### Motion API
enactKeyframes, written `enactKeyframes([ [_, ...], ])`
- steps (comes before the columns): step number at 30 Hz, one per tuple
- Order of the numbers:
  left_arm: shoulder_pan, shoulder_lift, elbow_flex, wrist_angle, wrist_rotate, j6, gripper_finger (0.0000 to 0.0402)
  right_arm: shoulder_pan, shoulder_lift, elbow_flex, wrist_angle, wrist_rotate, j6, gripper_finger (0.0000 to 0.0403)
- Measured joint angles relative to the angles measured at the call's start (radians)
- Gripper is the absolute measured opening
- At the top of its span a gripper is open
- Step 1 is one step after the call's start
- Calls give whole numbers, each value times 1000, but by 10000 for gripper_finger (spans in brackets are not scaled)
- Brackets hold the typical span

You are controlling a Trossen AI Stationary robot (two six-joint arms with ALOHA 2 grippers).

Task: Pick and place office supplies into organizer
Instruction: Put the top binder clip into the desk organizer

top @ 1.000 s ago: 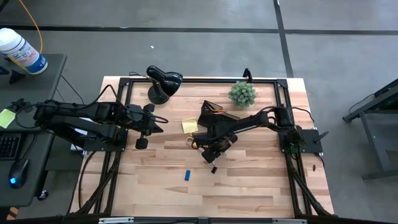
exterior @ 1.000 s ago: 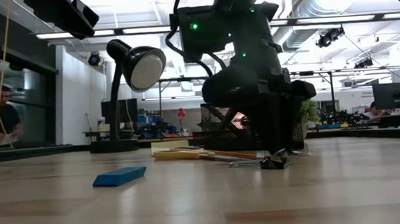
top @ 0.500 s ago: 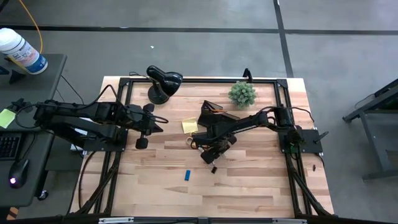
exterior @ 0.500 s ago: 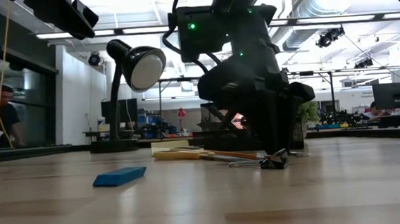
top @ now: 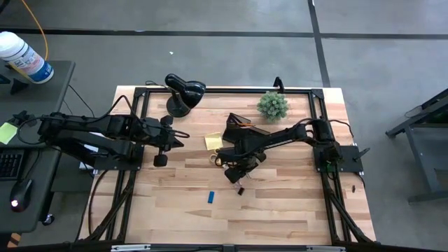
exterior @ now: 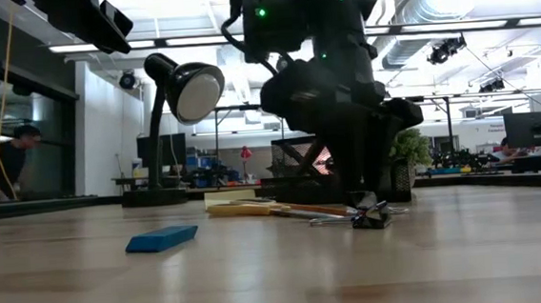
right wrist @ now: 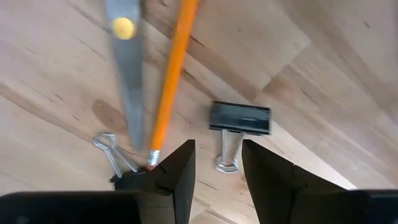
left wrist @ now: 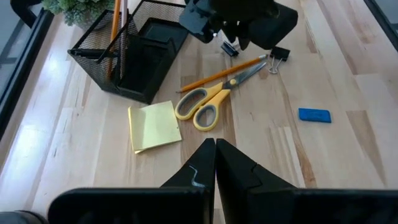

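My right gripper [right wrist: 216, 177] hangs open, pointing down, just over a small black clip [right wrist: 239, 118] whose silver handle [right wrist: 229, 154] shows in the gap between the fingers. Beside it lie an orange pencil [right wrist: 174, 74], the scissors' blade [right wrist: 127, 81] and a second clip [right wrist: 118, 158]. The yellow-handled scissors [left wrist: 205, 106], the yellow sticky-note pad [left wrist: 154, 124] and the blue block [left wrist: 314, 115] lie flat on the table. The black mesh organizer [left wrist: 130, 56] stands behind them with pencils upright in it. My left gripper [left wrist: 214, 152] waits shut at the table's left.
A black desk lamp [top: 183, 94] stands at the far left and a small green plant [top: 272, 105] at the far edge, right of the organizer [top: 238, 124]. Bare wood [top: 280, 217] stretches along the near edge, around the blue block [top: 210, 197].
My right gripper has risen a little above the clip and pencil and tipped slightly, its fingers still apart. The items on the table lie where they were.
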Motion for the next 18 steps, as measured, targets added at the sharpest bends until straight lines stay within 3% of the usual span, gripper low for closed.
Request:
enactKeyframes([
  [11, 0, 0, 0, 0, -18, 2, 3, 0, 0, -1, -119, 9, -22, 129],
  [18, 0, 0, 0, 1, -19, 2, 3, 0, -2, -72, -13, -4, 14, 129],
])
